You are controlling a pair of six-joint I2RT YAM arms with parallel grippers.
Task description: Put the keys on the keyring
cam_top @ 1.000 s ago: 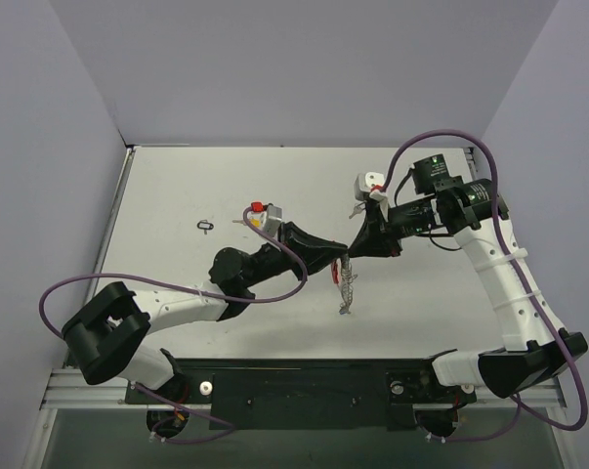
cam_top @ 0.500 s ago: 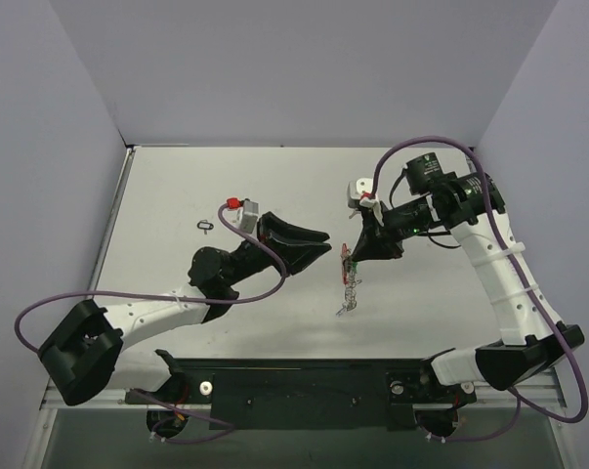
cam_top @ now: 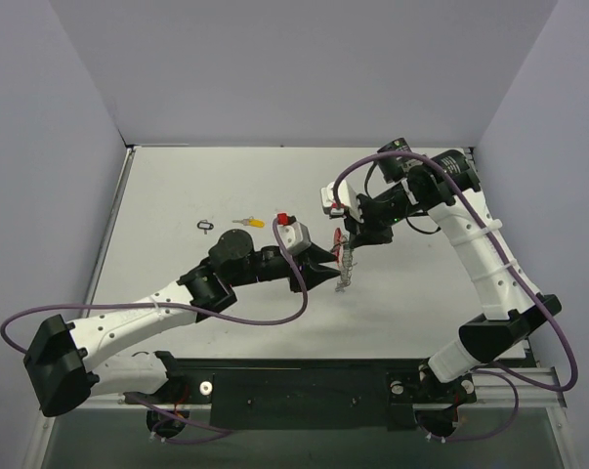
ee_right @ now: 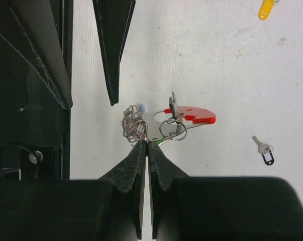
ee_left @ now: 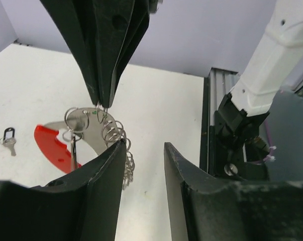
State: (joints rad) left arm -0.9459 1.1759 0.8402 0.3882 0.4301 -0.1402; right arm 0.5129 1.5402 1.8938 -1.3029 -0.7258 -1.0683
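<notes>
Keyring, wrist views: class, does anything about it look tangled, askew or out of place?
The silver coil keyring with its curved red plastic piece hangs from the shut right gripper, coils bunched unevenly. A yellow-headed key lies apart on the white table.

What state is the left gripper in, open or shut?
Open. In the left wrist view the left gripper shows its fingers apart, nothing between them; the keyring hangs just beyond, pinched by the right gripper.

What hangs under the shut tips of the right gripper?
The keyring: the right gripper holds it by the silver coil, and the red plastic piece hangs beside. Several small rings overlap the red piece; keys hanging there are mostly covered, so their number is unclear.
</notes>
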